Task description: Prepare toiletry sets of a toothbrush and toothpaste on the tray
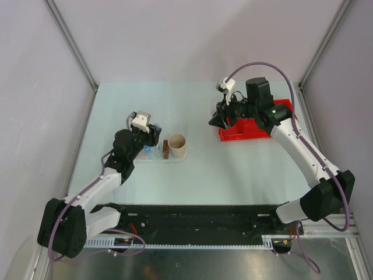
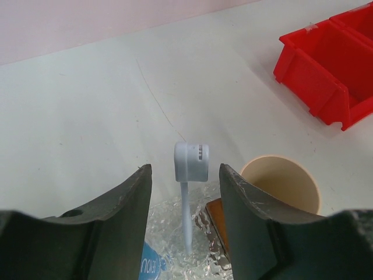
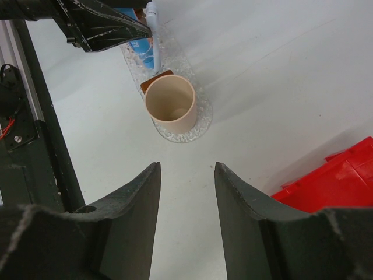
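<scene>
Your left tool (image 2: 185, 170) stands spread, with the toothbrush (image 2: 186, 204) in the gap between its jaws and clear space on either side. Nothing is pinched. The brush stands upright on the clear bumpy tray (image 2: 169, 224) and its head points up. A blue toothpaste tube (image 2: 152, 265) stands on the tray just beside the stem. I judge that you are at the let-go of a toothbrush placement, which gives one brush-and-paste pair on the tray.

Next, draw the left tool up and back along its own line. Keep both jaws off the stem so the brush isn't dragged or flicked off the tray. The beige cup (image 2: 282, 184) stands close on the right, so allow for it too.

Your right tool (image 3: 186, 168) is spread and empty, hanging over the worktop next to the red bin (image 3: 335, 178). It looks ready to fetch the next item.

Some things you can't settle from here:
- Most of the blue tube is cut off by the wrist view's lower edge.
- The orange-brown piece (image 2: 214, 224) against the cup may be a second tube or a block. I cannot tell which.
- No view shows the bin's contents.
- The overhead view hides the brush under the left arm.
</scene>
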{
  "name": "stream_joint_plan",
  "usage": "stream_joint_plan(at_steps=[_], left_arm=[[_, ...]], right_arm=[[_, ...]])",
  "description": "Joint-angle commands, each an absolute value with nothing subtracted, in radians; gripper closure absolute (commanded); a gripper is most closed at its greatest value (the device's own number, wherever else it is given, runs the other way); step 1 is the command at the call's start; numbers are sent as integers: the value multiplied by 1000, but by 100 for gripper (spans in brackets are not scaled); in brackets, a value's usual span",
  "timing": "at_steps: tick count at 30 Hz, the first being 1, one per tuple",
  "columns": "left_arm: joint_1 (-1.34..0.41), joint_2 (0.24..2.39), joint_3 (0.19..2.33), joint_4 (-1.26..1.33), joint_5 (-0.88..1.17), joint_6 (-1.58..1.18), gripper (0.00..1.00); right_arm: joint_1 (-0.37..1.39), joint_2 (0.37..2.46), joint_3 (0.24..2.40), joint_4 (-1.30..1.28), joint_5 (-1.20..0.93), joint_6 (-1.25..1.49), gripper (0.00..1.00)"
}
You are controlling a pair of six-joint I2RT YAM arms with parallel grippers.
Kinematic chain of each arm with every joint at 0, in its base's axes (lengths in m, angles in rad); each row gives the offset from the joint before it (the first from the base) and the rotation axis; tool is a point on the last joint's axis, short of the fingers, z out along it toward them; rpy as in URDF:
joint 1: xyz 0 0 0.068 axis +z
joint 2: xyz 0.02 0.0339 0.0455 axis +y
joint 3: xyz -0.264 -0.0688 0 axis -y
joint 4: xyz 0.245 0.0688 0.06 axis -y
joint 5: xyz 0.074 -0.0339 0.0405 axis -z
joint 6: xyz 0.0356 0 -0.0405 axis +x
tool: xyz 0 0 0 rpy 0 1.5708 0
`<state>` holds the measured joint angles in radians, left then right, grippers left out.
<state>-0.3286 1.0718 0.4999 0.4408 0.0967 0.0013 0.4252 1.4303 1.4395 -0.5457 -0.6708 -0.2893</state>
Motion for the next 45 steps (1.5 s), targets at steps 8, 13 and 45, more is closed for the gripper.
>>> stream_joint_plan(at_steps=[8,13,45], left_arm=[[-331,1012,552,436,103,25,41],[-331,991,552,430,94,26,39],[-304,900,698,354,17,-18,14]], right_arm=[[422,1430,1443,-538,-689,-301,53],[422,1433,1443,-538,-690,-299,53],[411,1387,1443,-538,-654,-310,51]])
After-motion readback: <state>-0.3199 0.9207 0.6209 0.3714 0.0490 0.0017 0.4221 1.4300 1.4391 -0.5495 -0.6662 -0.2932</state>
